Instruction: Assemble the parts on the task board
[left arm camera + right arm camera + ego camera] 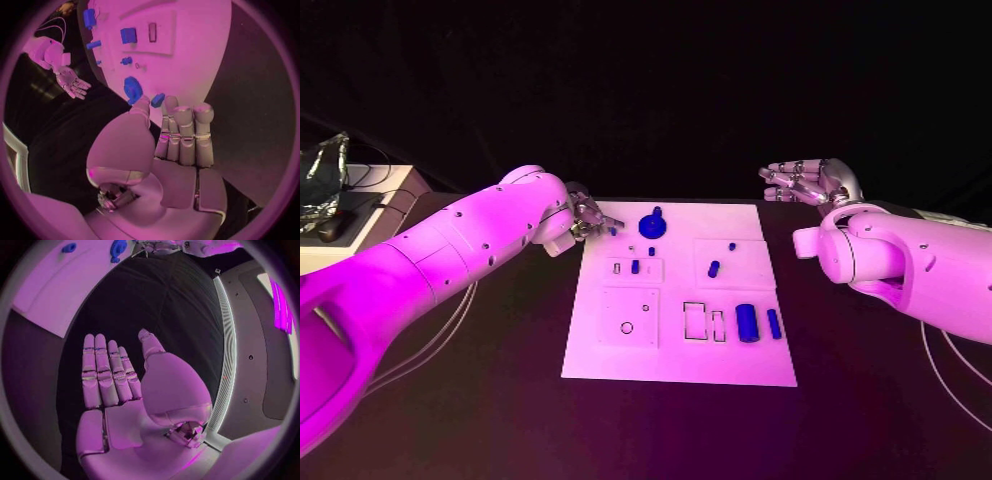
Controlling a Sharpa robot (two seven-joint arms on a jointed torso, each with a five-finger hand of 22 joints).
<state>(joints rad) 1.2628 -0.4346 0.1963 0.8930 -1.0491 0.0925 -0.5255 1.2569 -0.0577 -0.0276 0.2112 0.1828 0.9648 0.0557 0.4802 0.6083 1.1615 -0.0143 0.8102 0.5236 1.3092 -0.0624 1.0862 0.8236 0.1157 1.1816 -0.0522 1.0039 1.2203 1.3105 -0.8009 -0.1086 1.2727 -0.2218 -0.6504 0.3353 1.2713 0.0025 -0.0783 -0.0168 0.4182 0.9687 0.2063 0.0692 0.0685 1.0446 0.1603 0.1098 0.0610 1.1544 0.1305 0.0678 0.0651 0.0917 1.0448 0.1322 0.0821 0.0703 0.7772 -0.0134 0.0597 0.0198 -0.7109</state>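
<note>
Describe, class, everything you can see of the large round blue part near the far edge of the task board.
The round blue part is the biggest blue piece at the board's far end, a disc-like body with a narrower stub pointing away from the robot. It looks like smooth moulded plastic. It sits on the white task board, a little left of centre. The left wrist view shows it beyond the left hand, whose fingertips are close beside it and next to a small blue piece; contact cannot be judged. The right hand is well apart.

Left hand (589, 217), right hand (805, 181): part open, unladen.
</note>
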